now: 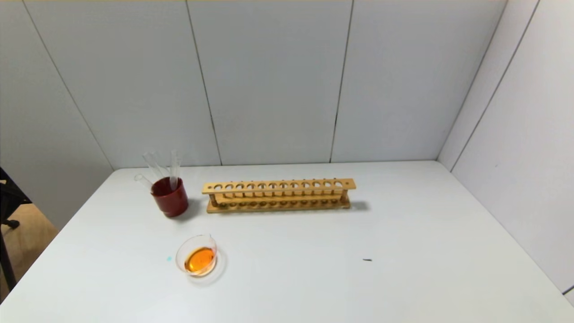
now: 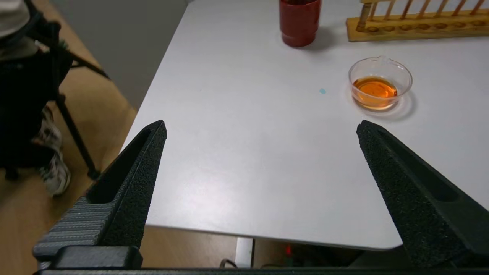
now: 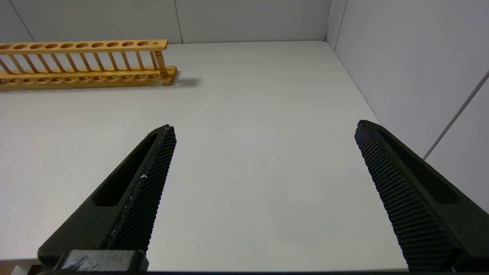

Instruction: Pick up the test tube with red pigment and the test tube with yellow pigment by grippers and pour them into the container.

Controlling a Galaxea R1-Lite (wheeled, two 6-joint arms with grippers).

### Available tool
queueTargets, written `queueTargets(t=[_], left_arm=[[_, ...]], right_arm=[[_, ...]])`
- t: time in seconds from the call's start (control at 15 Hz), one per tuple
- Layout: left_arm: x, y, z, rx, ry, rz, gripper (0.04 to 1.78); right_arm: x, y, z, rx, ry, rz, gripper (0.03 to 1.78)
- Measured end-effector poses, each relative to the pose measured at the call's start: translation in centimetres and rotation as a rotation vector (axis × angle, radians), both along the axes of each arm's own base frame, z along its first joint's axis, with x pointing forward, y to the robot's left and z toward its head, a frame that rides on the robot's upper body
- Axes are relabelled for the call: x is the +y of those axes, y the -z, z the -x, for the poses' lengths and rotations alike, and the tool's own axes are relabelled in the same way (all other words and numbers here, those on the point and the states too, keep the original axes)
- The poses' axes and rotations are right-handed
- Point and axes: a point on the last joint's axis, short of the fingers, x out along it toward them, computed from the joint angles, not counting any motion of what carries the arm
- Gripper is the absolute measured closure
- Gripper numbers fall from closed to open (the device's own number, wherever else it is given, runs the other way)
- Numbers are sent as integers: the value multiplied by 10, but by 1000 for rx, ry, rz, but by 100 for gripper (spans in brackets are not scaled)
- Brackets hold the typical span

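While the left arm moves and the right arm waits at the near edge of the white table (image 1: 403, 251), the left gripper (image 2: 261, 128) and right gripper (image 3: 263, 128) each hold their jaws spread wide, gripping nothing. Farther in, on the left, the container (image 1: 196, 255) holds orange liquid. Beyond it, a dark red cup (image 1: 170, 197) with clear tubes (image 1: 174, 168) stands beside a wooden rack (image 1: 278, 195), every hole vacant.
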Motion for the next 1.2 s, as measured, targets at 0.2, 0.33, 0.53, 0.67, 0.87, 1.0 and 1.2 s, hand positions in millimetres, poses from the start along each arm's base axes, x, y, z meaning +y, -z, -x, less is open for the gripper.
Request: queueTargets(t=[0.2, 0.33, 0.53, 0.67, 0.87, 1.0, 1.2], left_arm=[[-1, 27, -7, -74, 83, -9, 7], [-3, 39, -12, -95, 168, 6, 7], [-3, 44, -14, -134, 175, 70, 7], [-3, 45, -15, -139, 160, 97, 7], [-3, 45, -15, -143, 160, 96, 7], [-3, 45, -15, -143, 160, 96, 7], [-3, 45, -15, -142, 160, 95, 7]], right_arm=[[0, 0, 0, 0, 0, 0, 10], [0, 0, 0, 0, 0, 0, 10], [0, 0, 0, 0, 0, 0, 10], [0, 0, 0, 0, 0, 0, 10], [0, 0, 0, 0, 0, 0, 10], [0, 0, 0, 0, 0, 0, 10], [0, 0, 0, 0, 1, -1, 10]])
